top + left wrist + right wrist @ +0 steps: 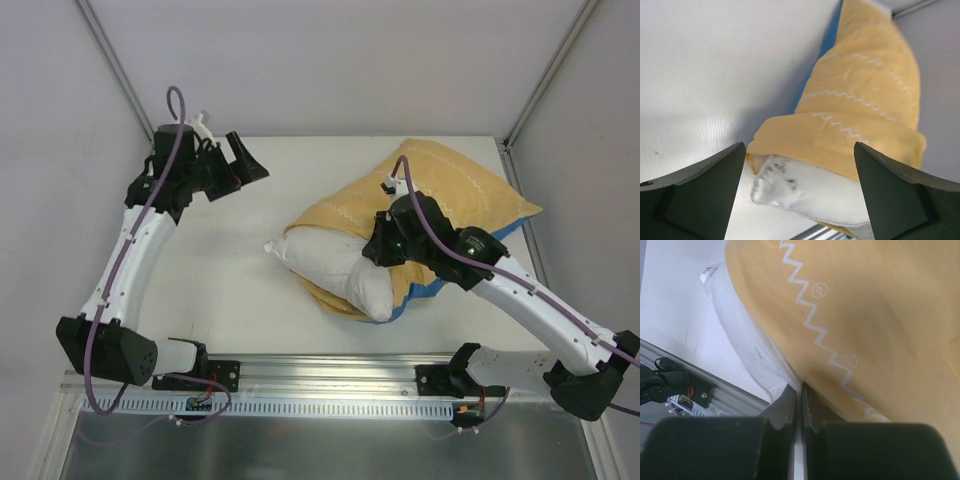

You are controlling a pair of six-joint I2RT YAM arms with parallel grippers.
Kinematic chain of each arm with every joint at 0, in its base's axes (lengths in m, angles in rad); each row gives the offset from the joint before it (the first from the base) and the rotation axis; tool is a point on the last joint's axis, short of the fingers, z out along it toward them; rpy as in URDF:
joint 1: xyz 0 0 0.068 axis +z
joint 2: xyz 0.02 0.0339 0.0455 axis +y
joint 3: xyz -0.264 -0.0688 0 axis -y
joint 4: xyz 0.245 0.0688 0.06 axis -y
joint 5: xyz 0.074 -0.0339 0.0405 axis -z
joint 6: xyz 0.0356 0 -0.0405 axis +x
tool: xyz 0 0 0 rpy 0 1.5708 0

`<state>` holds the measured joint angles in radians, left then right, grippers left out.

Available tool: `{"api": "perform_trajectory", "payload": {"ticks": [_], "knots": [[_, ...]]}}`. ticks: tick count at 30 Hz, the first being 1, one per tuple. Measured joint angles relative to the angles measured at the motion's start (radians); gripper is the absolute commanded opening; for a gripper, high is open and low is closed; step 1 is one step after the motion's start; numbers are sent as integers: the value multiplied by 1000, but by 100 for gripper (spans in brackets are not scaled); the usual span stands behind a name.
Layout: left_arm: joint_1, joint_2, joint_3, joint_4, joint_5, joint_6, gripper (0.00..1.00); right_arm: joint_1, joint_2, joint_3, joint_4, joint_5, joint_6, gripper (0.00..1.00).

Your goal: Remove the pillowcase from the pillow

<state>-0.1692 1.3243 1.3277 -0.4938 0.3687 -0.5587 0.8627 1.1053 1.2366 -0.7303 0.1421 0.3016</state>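
Note:
The pillowcase (pixel 450 185) lies yellow-orange face up at the right of the table, with a blue edge showing underneath. The white pillow (pixel 335 262) sticks halfway out of its open left end. My right gripper (pixel 378 248) sits at the case's opening and is shut at the seam where pillow and case meet. In the right wrist view its jaws (pixel 801 386) pinch white pillow (pixel 740 335) fabric right beside the pillowcase (pixel 880 315) edge. My left gripper (pixel 245 165) hovers open and empty at the far left. Its wrist view looks between the open jaws (pixel 799 146) at the pillow (pixel 805 187) and pillowcase (pixel 860 100).
The white table (pixel 240 270) has frame posts at the back corners and white walls around it. A metal rail (pixel 330 370) with the arm bases runs along the near edge, close to the pillow's near end.

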Motion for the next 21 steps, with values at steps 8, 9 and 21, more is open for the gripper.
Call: {"api": "perform_trajectory", "payload": {"ticks": [8,9,21], "knots": [[-39,-180,123,-130,-45,-50,89,-27,167,90,139,-43,32,1],[-74,-190,102,-143,-41,-69,91,-28,195,108,161,-49,38,1],[-284,-238,-283,-59,24,-262,99,-34,446,221,291,-149,129,1]]}}
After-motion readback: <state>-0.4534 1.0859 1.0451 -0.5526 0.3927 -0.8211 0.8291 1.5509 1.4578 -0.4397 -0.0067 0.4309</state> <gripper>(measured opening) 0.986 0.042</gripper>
